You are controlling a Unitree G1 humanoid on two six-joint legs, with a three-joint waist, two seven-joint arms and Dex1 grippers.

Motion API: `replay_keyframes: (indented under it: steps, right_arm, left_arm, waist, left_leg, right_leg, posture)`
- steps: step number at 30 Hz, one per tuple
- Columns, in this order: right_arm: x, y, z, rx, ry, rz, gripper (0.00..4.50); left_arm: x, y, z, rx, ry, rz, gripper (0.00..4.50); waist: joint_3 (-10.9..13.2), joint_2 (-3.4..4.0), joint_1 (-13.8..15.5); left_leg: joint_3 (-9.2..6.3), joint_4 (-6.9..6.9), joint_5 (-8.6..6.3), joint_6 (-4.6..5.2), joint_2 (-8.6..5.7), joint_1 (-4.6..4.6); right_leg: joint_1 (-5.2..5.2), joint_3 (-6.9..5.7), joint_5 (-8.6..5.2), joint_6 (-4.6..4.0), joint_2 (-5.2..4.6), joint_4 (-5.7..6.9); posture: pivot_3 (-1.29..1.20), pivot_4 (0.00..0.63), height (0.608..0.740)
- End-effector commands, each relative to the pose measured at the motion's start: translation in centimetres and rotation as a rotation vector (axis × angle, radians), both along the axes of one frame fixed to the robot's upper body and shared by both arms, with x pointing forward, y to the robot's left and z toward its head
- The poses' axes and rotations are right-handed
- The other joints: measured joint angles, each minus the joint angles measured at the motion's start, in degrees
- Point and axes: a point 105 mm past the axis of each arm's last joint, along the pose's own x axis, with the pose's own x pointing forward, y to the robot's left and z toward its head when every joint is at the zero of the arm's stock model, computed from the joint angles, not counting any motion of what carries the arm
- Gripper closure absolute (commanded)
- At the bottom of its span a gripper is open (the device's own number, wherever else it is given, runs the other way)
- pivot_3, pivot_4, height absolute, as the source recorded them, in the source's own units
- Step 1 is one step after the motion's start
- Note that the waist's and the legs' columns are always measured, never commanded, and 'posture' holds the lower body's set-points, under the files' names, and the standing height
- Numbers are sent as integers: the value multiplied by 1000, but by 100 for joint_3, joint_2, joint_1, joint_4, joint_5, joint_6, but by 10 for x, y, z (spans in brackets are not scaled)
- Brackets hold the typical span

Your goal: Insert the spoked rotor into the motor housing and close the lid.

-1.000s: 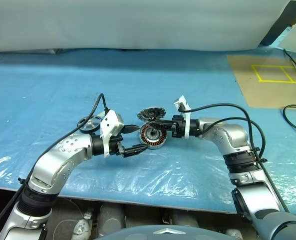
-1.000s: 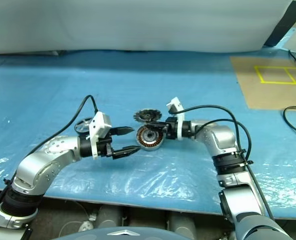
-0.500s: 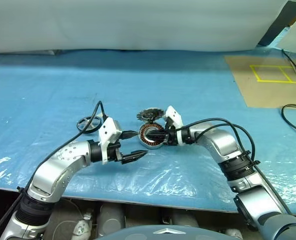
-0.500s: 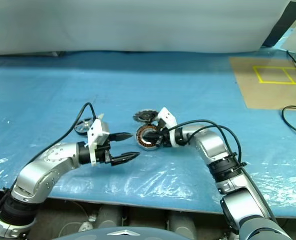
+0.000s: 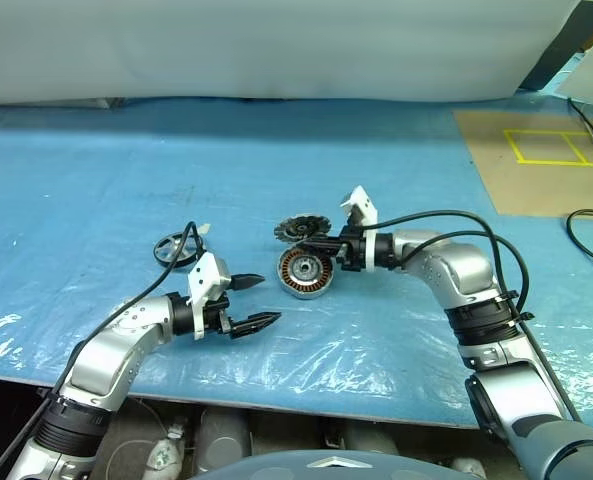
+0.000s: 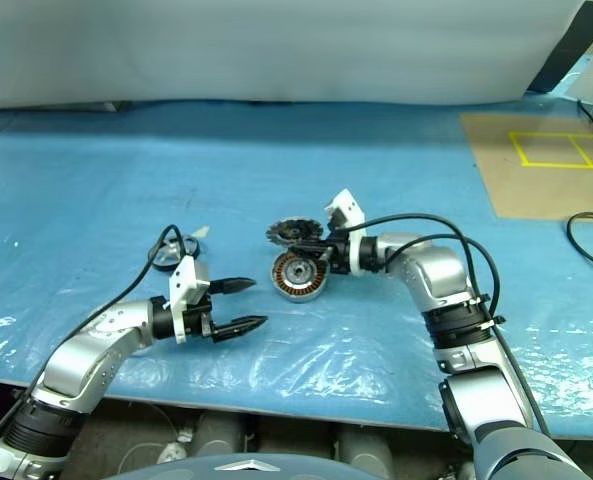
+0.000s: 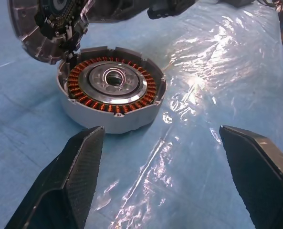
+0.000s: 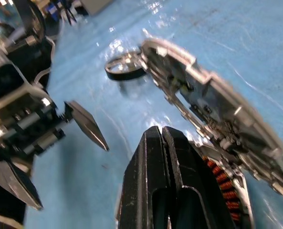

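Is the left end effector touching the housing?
Apart. In the left wrist view, blue sheet shows between the open left end effector and the housing; the left eye view shows the same gap.

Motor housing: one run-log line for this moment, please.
motor housing: open, no rotor | spoked rotor: on table | lid: tilted beside housing | left gripper: open | right gripper: shut

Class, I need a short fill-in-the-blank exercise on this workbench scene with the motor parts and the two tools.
1. The left tool has its fingers ____.
2. Inside the motor housing sits a ring of ____-coloured windings.
3. The spoked rotor lies on the ____ sheet.
4. The lid stands tilted at the housing's ____.

Missing words: open; copper; blue; rim
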Motion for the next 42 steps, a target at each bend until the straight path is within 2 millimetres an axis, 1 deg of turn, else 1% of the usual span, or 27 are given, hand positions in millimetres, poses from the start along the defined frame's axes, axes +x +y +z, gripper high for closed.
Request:
replay_keyframes:
  steps: [1, 3, 5, 9, 14, 16, 18, 19, 20, 21, 23, 24, 25, 26, 28, 32, 33, 35, 37, 39, 42]
  right_arm:
    - [-3, 5, -1, -80, -112, 35, 4469]
    - [-5, 5, -3, -107, -137, 50, 4469]
    - [-2, 4, -1, -103, -148, 36, 4469]
    - [2, 3, 11, -67, -167, 29, 4469]
    - [-10, 5, 18, -90, -211, 104, 4469]
    - [-11, 4, 17, -100, -214, 111, 4469]
    - [-6, -1, -4, -193, -207, 85, 4469]
    - [-4, -3, -13, -232, -207, 80, 4469]
    - [-2, -8, -27, -296, -207, 64, 4469]
    - [0, -11, -36, -334, -209, 56, 4469]
    - [3, -18, -48, -382, -208, 42, 4469]
    - [5, -20, -48, -385, -205, 27, 4469]
    - [6, -20, -44, -370, -206, 21, 4469]
    - [5, -16, -34, -316, -197, 24, 4469]
    - [3, -12, -23, -253, -185, 36, 4469]
    - [2, 2, 24, 1, -141, 42, 4469]
    - [2, 3, 29, 28, -132, 40, 4469]
    - [-3, 7, 46, 114, -113, 62, 4469]
    - [-5, 9, 51, 135, -107, 74, 4469]
    - [-7, 10, 47, 114, -104, 80, 4469]
    - [-11, 8, 19, -14, -99, 98, 4469]
  left_arm:
    - [1, 3, 4, -5, -33, -15, 460]
    - [0, 4, 3, -5, -33, -15, 460]
    - [0, 5, 2, -5, -31, -16, 460]
    - [-3, 6, -4, -7, -28, -15, 460]
    - [-6, 10, -16, -5, -21, -11, 460]
    - [-4, 13, -22, -4, -17, -8, 460]
    - [-3, 16, -30, -1, -13, -6, 460]
    - [-2, 17, -33, -1, -13, -7, 460]
    - [-1, 17, -35, -1, -13, -7, 460]
    - [-1, 18, -37, -2, -15, -8, 460]
    - [2, 20, -38, -4, -17, -8, 460]
    - [2, 21, -39, -4, -18, -7, 460]
    - [3, 22, -41, -2, -17, -7, 460]
    - [3, 23, -42, -1, -17, -7, 460]
    - [3, 24, -43, -2, -18, -7, 460]
    - [5, 23, -43, -5, -22, -13, 460]
    - [6, 23, -43, -5, -23, -14, 460]
    - [5, 21, -43, -7, -26, -17, 460]
    - [4, 20, -43, -6, -28, -19, 460]
    - [2, 20, -44, -4, -27, -19, 460]
    - [-3, 23, -50, -2, -21, -16, 460]
  waist:
    - [0, 0, -2]
    - [0, 0, -1]
    - [0, 0, -2]
    - [0, 0, -4]
    - [0, 0, -1]
    - [0, 0, 0]
    - [0, 0, -1]
    - [0, 0, -2]
    - [0, -1, -2]
    - [0, -1, -3]
    - [-3, 2, -2]
    - [-4, 0, -3]
    - [-4, 0, -3]
    - [-4, 0, -4]
    - [-4, 0, 1]
    - [-3, 1, 9]
    - [-3, 2, 11]
    - [-3, 2, 11]
    - [-3, 1, 13]
    - [-3, 1, 14]
    - [-3, 1, 12]
  left_leg:
    - [0, 1, 0, 0, 0, -2]
    - [0, 3, 0, 0, -1, -6]
    - [0, 5, 0, 0, -1, -5]
    - [0, 11, 0, 1, 0, -3]
    - [0, 10, 0, 1, -1, -3]
    - [0, 9, 0, 1, 0, -3]
    - [0, 10, 0, 1, 0, -1]
    - [0, 11, 0, 1, 0, 0]
    - [0, 12, 0, 1, 1, 0]
    - [0, 13, 0, 1, 0, 1]
    - [0, 13, 0, 1, -2, 6]
    - [0, 12, 0, 1, -1, 25]
    - [0, 12, -1, 2, 0, 39]
    - [0, 12, -2, 3, -1, 54]
    - [0, 14, -10, 17, -2, 62]
    - [0, 14, -10, 17, -3, 52]
    - [1, 13, -9, 18, -3, 46]
    - [2, 13, -4, 11, -2, 35]
    - [3, 10, -1, 5, -3, 28]
    - [3, 2, -1, 4, -3, 29]
    - [3, -2, -1, 3, -3, 27]
  right_leg:
    - [-1, 0, 0, 0, -1, 0]
    - [-4, 0, -1, -1, -2, -1]
    - [-3, 1, -1, -2, -3, -1]
    - [-3, 4, -2, -2, -2, 2]
    - [-2, 5, -2, -2, -2, 1]
    - [-2, 4, -1, -2, -2, 1]
    - [-1, 5, -1, -2, -2, 2]
    - [0, 5, -1, -2, -2, 3]
    - [1, 5, -1, -2, -2, 3]
    - [2, 5, -1, -2, -3, 3]
    - [5, 8, -2, -2, -4, 4]
    - [24, 9, -2, -3, -5, 4]
    - [37, 9, -2, -3, -5, 3]
    - [49, 11, -3, -3, -5, 3]
    - [58, 13, -2, -2, -9, 4]
    - [49, 12, -1, -2, -13, 5]
    - [42, 13, -1, -2, -13, 6]
    - [30, 13, -2, -3, -11, 8]
    - [25, 12, -2, -3, -11, 7]
    - [24, 10, -2, -3, -10, 5]
    - [20, 8, -2, -4, -10, 3]
  posture:
    - [0, 150, 740]
    - [0, 150, 740]
    - [0, 150, 740]
    - [0, 150, 740]
    - [0, 150, 740]
    - [0, 150, 740]
    - [0, 150, 740]
    - [0, 150, 740]
    - [0, 150, 740]
    - [0, 150, 740]
    - [0, 150, 740]
    - [0, 150, 740]
    - [0, 150, 740]
    - [0, 150, 740]
    - [0, 150, 740]
    - [0, 150, 740]
    - [0, 150, 740]
    - [0, 150, 740]
    - [0, 150, 740]
    - [0, 150, 740]
    - [0, 150, 740]
